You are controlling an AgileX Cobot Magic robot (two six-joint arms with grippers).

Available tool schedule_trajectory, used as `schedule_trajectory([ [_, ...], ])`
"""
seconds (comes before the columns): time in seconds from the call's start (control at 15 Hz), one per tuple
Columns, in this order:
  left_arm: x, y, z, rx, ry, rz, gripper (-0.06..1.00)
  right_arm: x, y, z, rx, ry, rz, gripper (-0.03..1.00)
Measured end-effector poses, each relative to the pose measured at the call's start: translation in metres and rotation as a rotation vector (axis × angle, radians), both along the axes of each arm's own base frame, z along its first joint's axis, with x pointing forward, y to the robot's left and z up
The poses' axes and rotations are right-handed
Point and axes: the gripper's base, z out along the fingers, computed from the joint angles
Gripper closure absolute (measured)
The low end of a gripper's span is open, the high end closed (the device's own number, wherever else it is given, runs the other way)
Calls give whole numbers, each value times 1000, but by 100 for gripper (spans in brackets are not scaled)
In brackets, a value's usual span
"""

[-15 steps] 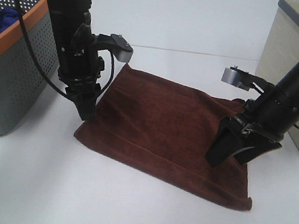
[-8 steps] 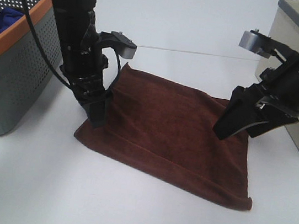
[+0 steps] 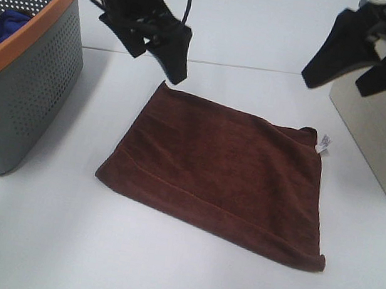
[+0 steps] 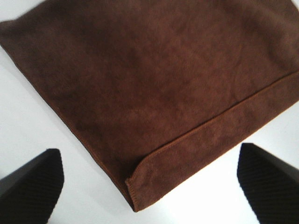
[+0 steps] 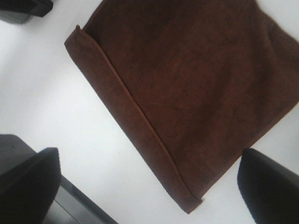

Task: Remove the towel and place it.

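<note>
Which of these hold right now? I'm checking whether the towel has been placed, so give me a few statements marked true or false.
1. The towel lies flat on the white table. True.
2. The left gripper is clamped on the towel. False: it is open and raised above the towel's far corner.
3. The right gripper is open and holds nothing. True.
4. The towel sits inside the grey basket. False: only a blue cloth shows in there.
5. A small white tag shows at one towel corner. True.
</note>
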Motion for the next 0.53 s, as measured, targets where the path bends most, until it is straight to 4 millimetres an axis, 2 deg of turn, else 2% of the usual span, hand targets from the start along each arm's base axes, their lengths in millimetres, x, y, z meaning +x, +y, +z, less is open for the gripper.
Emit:
schedule_trajectory([
  [0.13,-2,1,36,-62,-65,57,-1,4,-2,35,15,-48,-69,6],
  [0.2,-4,12,70,-96,-130,140,-1,5,-9,60,4,-66,-152,6],
  [0.27,-6,26,86,-77,-174,198,-1,6,-19,70,2,-71,-199,6],
  [0.4,-5,61,110,-9,-265,330,-1,9,-49,90,12,-114,-307,6],
  [0.53,-8,96,134,32,-344,418,-1,10,-93,97,2,-138,-444,6],
])
